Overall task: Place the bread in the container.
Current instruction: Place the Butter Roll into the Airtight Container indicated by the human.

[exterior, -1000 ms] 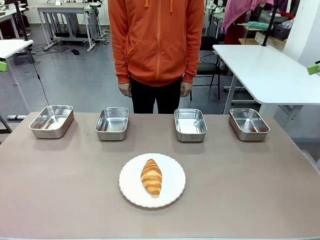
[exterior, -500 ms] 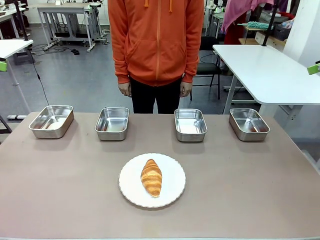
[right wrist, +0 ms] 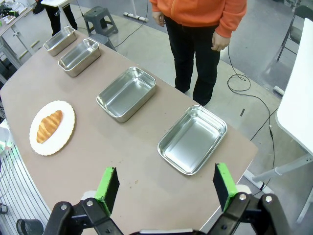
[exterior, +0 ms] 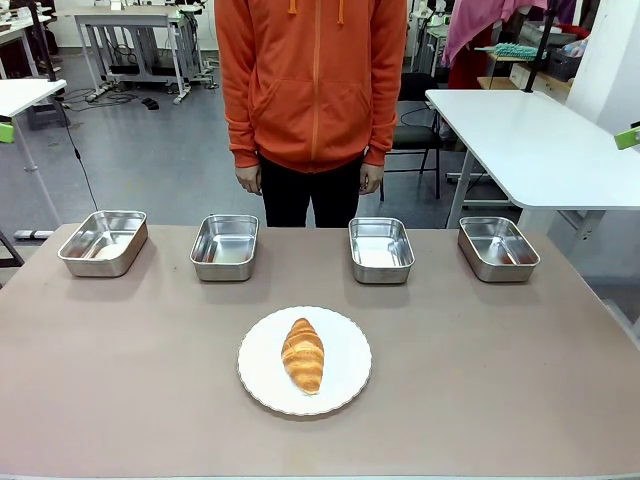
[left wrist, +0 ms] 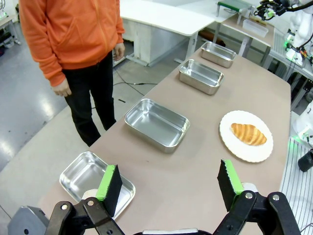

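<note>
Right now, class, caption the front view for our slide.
Croissant on white plate; four steel trays lined up before a standing person.

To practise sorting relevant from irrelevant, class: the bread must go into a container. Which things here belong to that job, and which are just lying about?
Belongs to the job:
bread, lying on the white plate
far-left tray, left-middle tray, right-middle tray, far-right tray: all alike, any might serve

Just about:
white side table
person standing by, arms down
</note>
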`<state>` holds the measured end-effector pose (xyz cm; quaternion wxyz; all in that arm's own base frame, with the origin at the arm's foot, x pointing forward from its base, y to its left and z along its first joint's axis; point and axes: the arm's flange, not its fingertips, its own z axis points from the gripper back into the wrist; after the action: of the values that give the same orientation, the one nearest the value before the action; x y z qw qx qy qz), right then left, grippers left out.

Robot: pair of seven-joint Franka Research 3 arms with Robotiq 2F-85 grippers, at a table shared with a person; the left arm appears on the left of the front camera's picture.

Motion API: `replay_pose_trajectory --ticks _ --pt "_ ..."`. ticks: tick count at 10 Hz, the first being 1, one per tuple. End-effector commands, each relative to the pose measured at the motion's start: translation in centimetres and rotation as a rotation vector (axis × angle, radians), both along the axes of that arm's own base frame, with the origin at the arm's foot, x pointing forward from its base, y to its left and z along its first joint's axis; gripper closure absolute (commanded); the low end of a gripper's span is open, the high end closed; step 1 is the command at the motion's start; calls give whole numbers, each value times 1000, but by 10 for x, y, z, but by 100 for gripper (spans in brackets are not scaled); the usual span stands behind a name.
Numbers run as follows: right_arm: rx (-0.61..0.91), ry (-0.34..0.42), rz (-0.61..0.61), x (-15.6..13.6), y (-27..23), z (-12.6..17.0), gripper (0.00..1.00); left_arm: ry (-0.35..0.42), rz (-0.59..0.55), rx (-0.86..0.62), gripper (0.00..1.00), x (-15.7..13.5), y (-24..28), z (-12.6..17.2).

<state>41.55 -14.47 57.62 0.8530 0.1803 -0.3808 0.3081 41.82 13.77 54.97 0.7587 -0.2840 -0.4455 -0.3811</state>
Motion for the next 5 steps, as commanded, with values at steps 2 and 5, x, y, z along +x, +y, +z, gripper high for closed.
replay_pose_trajectory --ticks 2,5 --pt "19 -15 6 1 1 0 0 -8 -7 0 0 -1 0 0" --pt "19 -15 6 1 1 0 0 -8 -7 0 0 -1 0 0"
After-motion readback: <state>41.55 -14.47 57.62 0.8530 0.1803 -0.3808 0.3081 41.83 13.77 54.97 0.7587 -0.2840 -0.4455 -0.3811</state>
